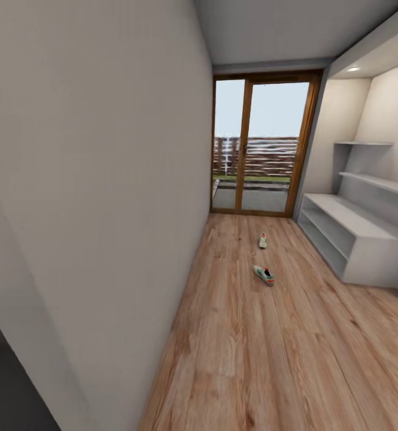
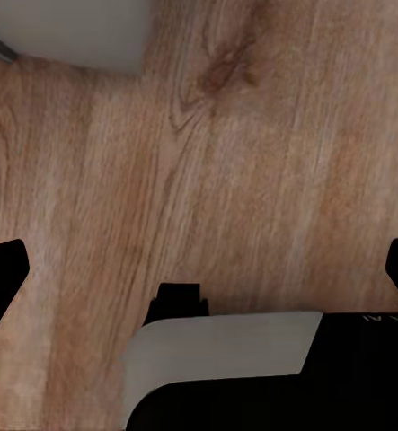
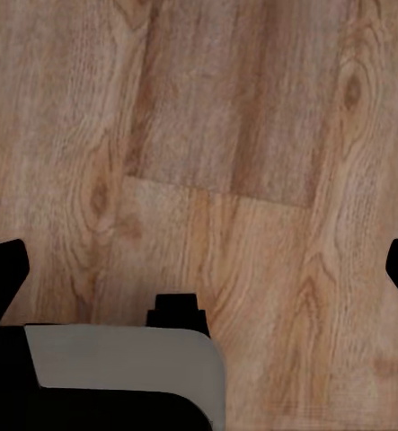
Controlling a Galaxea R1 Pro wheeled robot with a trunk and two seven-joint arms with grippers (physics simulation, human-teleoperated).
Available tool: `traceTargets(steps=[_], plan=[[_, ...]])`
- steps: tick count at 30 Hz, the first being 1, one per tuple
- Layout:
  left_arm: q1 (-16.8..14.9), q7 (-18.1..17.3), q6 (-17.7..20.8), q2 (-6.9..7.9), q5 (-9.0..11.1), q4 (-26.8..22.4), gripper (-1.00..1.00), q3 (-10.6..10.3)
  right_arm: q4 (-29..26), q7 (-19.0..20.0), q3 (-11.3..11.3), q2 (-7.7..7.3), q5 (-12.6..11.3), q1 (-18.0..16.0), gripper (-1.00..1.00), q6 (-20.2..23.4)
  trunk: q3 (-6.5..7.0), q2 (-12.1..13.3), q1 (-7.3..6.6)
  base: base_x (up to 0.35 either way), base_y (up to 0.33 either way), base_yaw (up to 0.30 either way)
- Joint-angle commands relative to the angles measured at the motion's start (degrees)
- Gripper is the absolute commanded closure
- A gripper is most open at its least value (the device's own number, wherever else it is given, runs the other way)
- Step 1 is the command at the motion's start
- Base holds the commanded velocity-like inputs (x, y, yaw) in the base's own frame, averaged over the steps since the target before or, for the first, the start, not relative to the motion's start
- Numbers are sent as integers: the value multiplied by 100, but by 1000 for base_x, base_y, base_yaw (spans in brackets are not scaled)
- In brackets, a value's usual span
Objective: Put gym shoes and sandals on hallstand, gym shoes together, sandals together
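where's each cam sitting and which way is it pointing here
Head view: high on the robot, facing down the corridor at two gym shoes, hallstand, glass door; no arms.
Left wrist view: above the corridor floor, open fingers at the edges.
Right wrist view: same, fingers apart.
Shared: the wood-plank floor.
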Motion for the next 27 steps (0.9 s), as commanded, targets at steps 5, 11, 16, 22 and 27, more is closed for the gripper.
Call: traceTargets(steps=[5,11,16,22,27], plan=[[-222,12,0,-18,1,-47,-100,2,-375,-3,-35,-13,0,-2,-100,1,-6,-3,3,303,-107,0],[-705,14,-8,4,1,-65,-100,3,-1072,-3,-187,-13,-11,-2,-100,3,-6,-3,3,303,-107,0],[-993,14,-68,27,-6,-70,-100,3,-1395,-3,-229,-10,-35,-5,-100,-117,-6,-3,3,301,-114,0],[-1038,8,-448,84,-16,-43,-100,18,-1289,8,-238,-10,-113,-6,-100,-687,-6,-3,3,287,-153,0],[-1020,13,-595,123,-24,6,-100,20,-927,13,-240,-10,-115,-5,-100,-1039,-6,-3,3,282,-168,0]])
